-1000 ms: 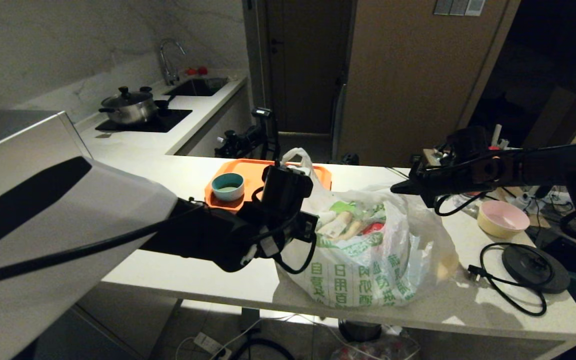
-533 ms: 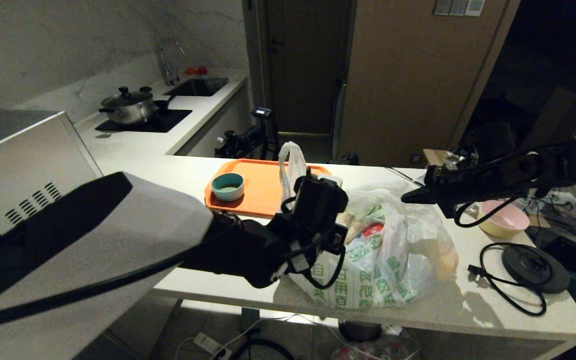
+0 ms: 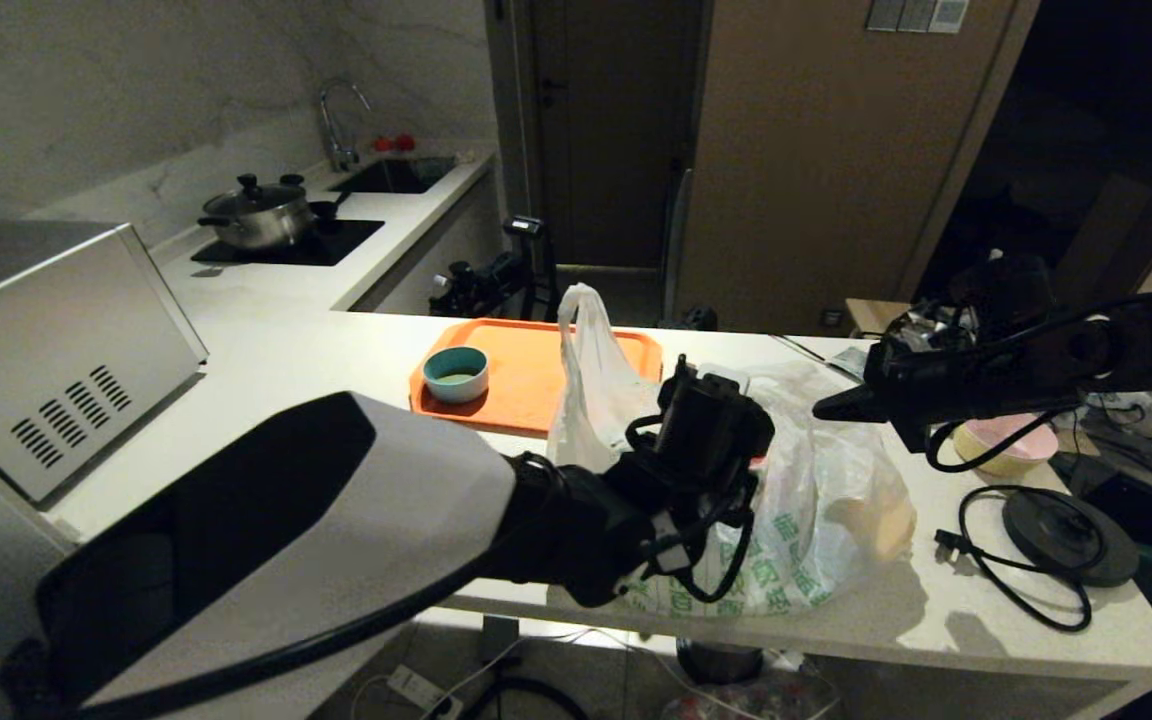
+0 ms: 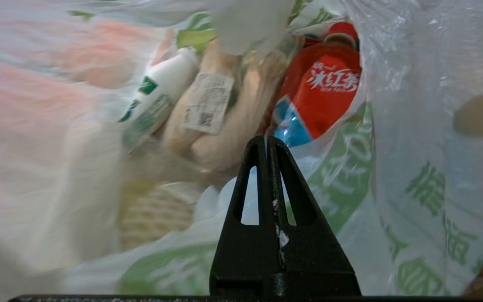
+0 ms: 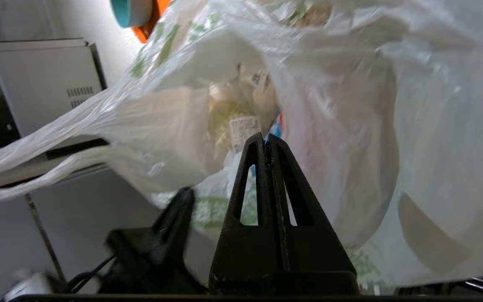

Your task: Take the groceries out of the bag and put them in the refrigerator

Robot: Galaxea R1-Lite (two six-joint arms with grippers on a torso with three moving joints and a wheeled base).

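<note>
On the white desk (image 3: 356, 350) in front of the robot, the bag (image 3: 836, 500) sits just right of the orange tray (image 3: 526, 370), slumped and open at the top, its near handle (image 3: 586, 350) standing up tall as it was a second ago. No refrigerator shows in any view, so the groceries are all still here, well short of where they belong.

The left arm has moved a short way across since a second ago: it was over the tray side then, and now its wrist sits right against the bag's near face. The left hand (image 4: 268, 144) is closed, fingers pressed flat together on nothing, tip just at the mouth of the bag. The right hand (image 3: 826, 408) has risen a little and come in toward the bag's far upper edge; it too is closed and empty, as the right wrist view shows.

Inside, past the left tip, lie the red-labelled bottle (image 4: 321, 96), the pale beige lumps (image 4: 220, 126) with a paper sticker, and the white bottle with green label (image 4: 157, 96) lying slantwise.

To my eye both arms are closing on the bag to spread its mouth; the hands would have to open before anything can be lifted out.
</note>
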